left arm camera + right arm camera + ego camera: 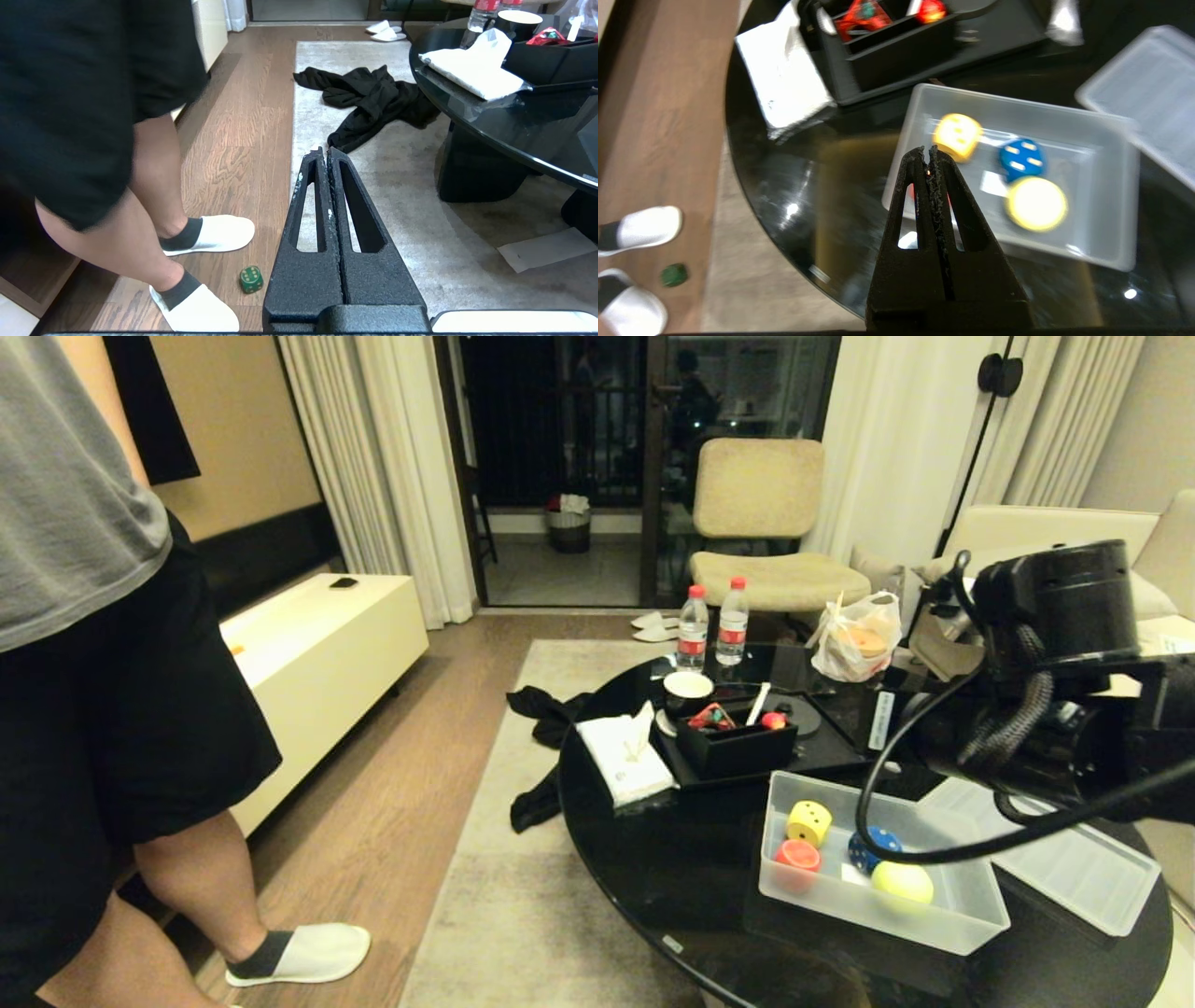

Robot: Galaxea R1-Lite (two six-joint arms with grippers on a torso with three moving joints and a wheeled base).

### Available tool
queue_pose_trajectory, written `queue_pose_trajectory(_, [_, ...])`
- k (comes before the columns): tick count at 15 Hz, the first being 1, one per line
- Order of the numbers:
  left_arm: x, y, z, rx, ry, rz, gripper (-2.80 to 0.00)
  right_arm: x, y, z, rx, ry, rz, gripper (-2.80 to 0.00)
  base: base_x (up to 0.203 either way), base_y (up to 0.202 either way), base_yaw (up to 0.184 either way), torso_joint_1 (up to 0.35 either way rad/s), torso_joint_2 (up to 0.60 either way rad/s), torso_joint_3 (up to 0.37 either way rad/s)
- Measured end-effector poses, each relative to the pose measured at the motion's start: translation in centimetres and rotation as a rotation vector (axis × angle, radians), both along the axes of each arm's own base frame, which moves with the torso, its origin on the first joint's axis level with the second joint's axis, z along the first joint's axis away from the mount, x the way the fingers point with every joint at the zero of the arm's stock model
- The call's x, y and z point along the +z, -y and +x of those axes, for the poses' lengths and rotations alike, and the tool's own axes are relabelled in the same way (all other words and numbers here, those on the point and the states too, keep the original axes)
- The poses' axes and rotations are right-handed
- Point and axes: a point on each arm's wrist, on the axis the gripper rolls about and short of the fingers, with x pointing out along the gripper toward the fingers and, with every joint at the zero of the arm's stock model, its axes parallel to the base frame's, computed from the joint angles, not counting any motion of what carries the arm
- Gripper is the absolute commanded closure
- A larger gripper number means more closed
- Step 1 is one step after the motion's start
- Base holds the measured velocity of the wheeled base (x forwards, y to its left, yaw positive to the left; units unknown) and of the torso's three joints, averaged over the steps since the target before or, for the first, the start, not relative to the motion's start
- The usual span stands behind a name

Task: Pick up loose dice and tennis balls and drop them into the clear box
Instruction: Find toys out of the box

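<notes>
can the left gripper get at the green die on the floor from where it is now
Probably yes. The green die lies in the open on the wood floor, just beside the shut left gripper. The person's slippered foot stands close by and could crowd the approach.

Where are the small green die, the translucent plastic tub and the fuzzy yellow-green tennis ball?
small green die [251, 279], left wrist view, top face
translucent plastic tub [873, 911], head view, near wall
fuzzy yellow-green tennis ball [903, 882], head view, middle

dice and ball in box, lid to its right
</notes>
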Motion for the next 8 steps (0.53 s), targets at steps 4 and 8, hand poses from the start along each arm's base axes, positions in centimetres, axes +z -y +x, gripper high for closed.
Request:
queue_pose_trajectory(4, [0.0, 0.0, 0.0, 0.0, 0.0, 0.0, 0.0, -0.7, 1.6, -4.3, -0.098, 0.016, -0.069, 0.0, 0.0, 0.0, 0.0, 0.0, 0.0, 0.0])
queue_pose_trajectory(8, [0.0, 0.0, 0.0, 0.0, 0.0, 0.0, 0.0, -2.0, 4.9, -6.1, -0.24, -0.016, -0.133, 0.0, 0.0, 0.0, 0.0, 0.0, 0.0, 0.0])
